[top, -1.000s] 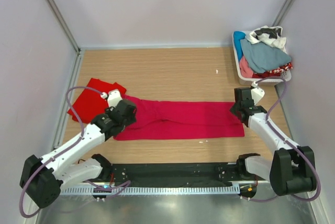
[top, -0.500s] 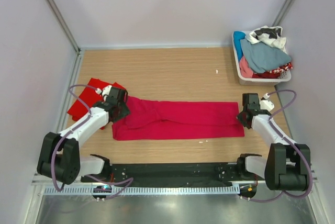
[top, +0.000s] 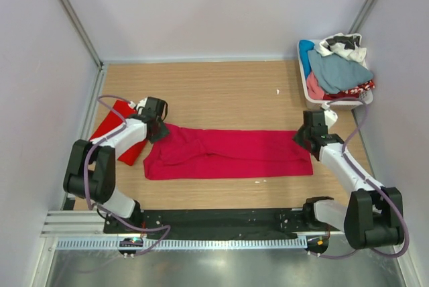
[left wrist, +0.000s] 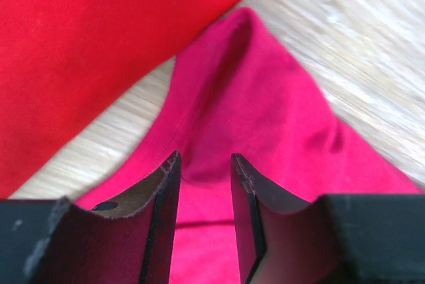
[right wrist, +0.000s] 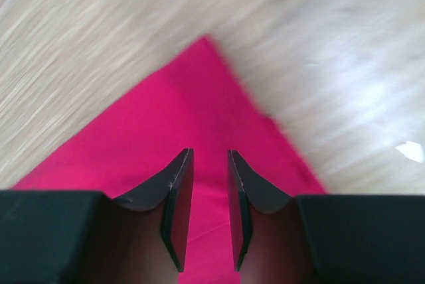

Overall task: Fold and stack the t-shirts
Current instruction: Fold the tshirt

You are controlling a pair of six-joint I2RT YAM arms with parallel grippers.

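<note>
The left gripper [left wrist: 204,164] sits low at the left end of the crimson t-shirt [top: 228,153]. Its two fingers stand a little apart, and a raised ridge of the crimson cloth runs up into the gap between them. From here I can't tell whether they have hold of that ridge or only straddle it. Just past the fingertips the cloth comes to a soft peak. Beyond a sliver of bare wood lies the scarlet t-shirt [top: 112,118], flat by the left wall, with the left arm reaching across it.

Over on the other side, the right gripper [right wrist: 209,158] hangs over the far right corner of the same crimson shirt. Its fingers are parted by a narrow gap, with the cloth lying flat and smooth beneath them and nothing pinched. The corner points away from the fingertips onto the pale wood.

Between the two grippers the crimson shirt stretches as one long band across the middle of the table [top: 221,92], a few creases near its left end. In the far right corner stands a white bin [top: 335,104] heaped with mixed clothes [top: 338,69], well apart from both shirts.
</note>
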